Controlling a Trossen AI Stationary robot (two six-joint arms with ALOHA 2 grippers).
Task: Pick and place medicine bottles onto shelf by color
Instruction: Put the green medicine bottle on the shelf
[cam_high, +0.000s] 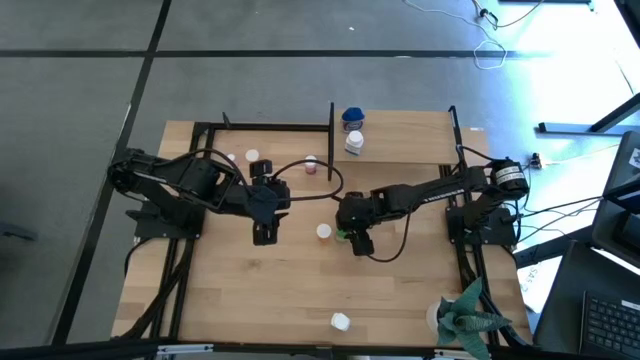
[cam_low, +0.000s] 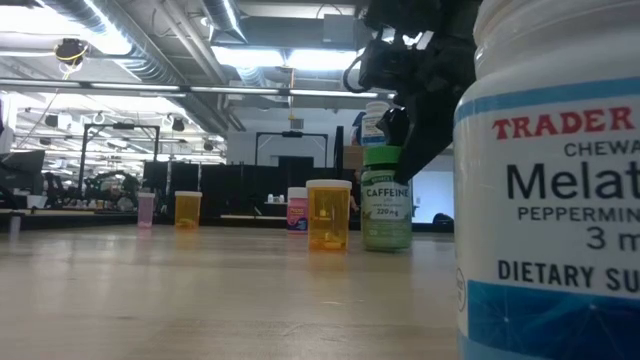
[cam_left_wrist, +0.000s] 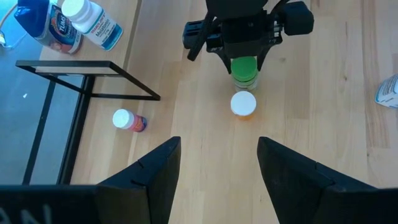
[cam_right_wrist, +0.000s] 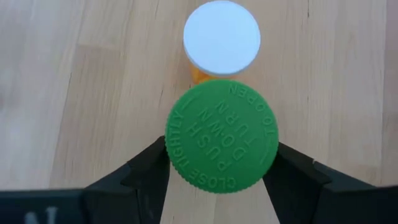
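A green bottle (cam_right_wrist: 222, 144) with a green cap stands upright on the table near its middle (cam_high: 343, 236), base down (cam_low: 386, 245). My right gripper (cam_right_wrist: 221, 168) is shut on it. Right beside it stands an orange bottle (cam_right_wrist: 221, 37) with a white cap (cam_high: 323, 231). My left gripper (cam_left_wrist: 219, 155) hovers open above the table to their left (cam_high: 265, 236), nothing between its fingers. The shelf (cam_high: 410, 140) stands at the far edge, with a blue bottle (cam_high: 352, 117) and a white bottle (cam_high: 354, 143) at its left end. My right gripper pinches the green bottle between its two fingers, one on each opposite side at the cap's rim (cam_right_wrist: 176, 163). The fingers slant down from above, coming from the table's right. The bottle stays upright with its base on the table.
A pink bottle (cam_high: 311, 163) stands on the table near the shelf's black frame (cam_left_wrist: 87, 81). Two small white-capped bottles (cam_high: 252, 156) stand at the far left. A large white bottle (cam_high: 341, 321) stands near the front edge and a green paper plant (cam_high: 468, 315) at the front right.
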